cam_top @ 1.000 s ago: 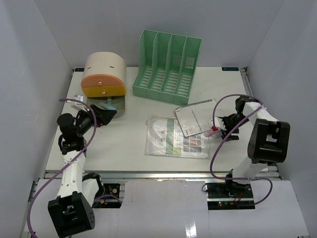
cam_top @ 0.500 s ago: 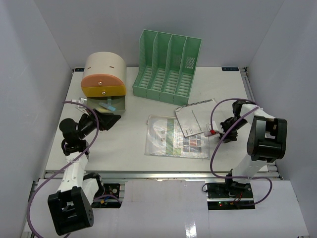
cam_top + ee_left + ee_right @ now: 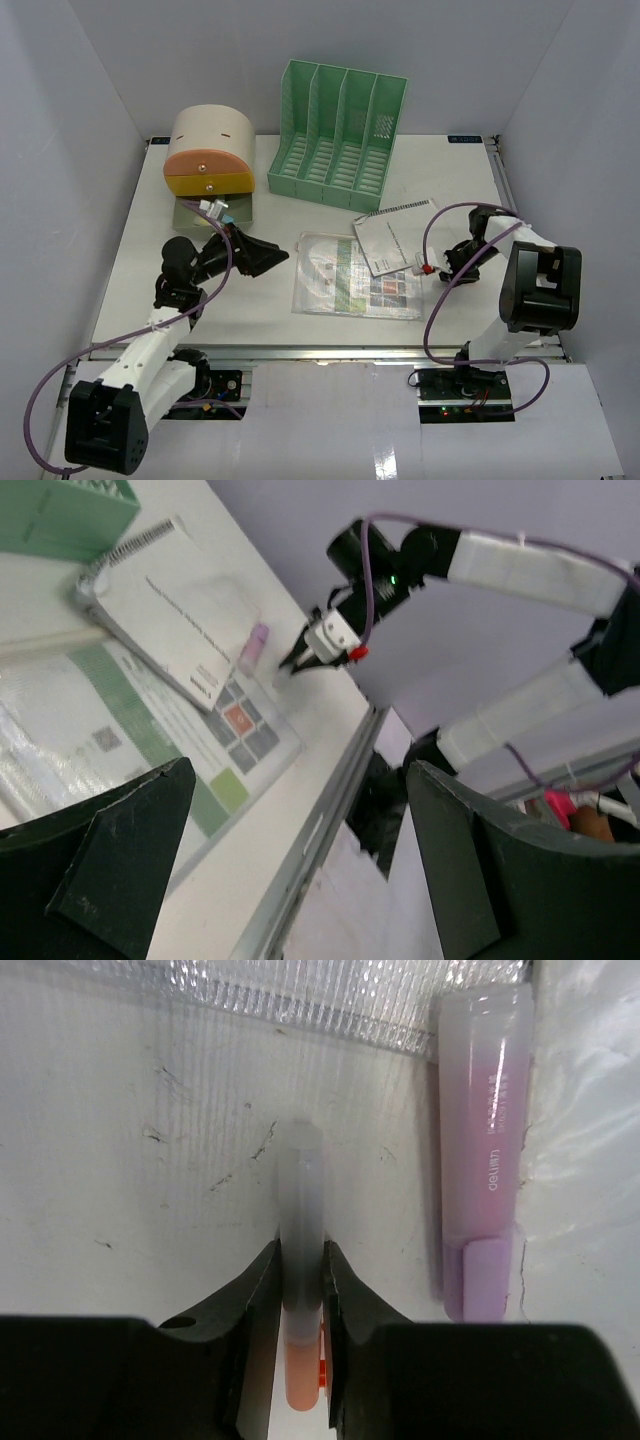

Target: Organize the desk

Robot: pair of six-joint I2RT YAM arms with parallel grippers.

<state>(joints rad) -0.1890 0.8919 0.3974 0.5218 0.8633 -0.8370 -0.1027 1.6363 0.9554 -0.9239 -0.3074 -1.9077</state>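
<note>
The counter (image 3: pixel 445 175) fills the work area ahead of both arm bases, with walls on three sides and metal rails along its edges. I read the following from the current views.

1. Far side: a cream-and-orange drawer box (image 3: pixel 208 150) stands at far left. A green file rack (image 3: pixel 335 135) stands just to its right.
2. Centre: a plastic-sleeved sheet (image 3: pixel 345 275) lies flat. A white booklet (image 3: pixel 385 240) overlaps its far right corner.
3. Left gripper (image 3: pixel 270 257): it sits near the left edge of the sleeved sheet, pointing right across the counter. The wrist view shows its jaws spread wide with nothing between them.
4. Right gripper (image 3: pixel 300 1290): it is down at the counter surface, just right of the booklet. Its jaws are clenched on a marker (image 3: pixel 300 1190) with a translucent barrel and an orange cap, which lies flat on the counter.
5. A pink highlighter (image 3: pixel 482 1160) lies parallel to the marker, just beside it and not touching. Its barrel end reaches the edge of the sleeve.
</note>
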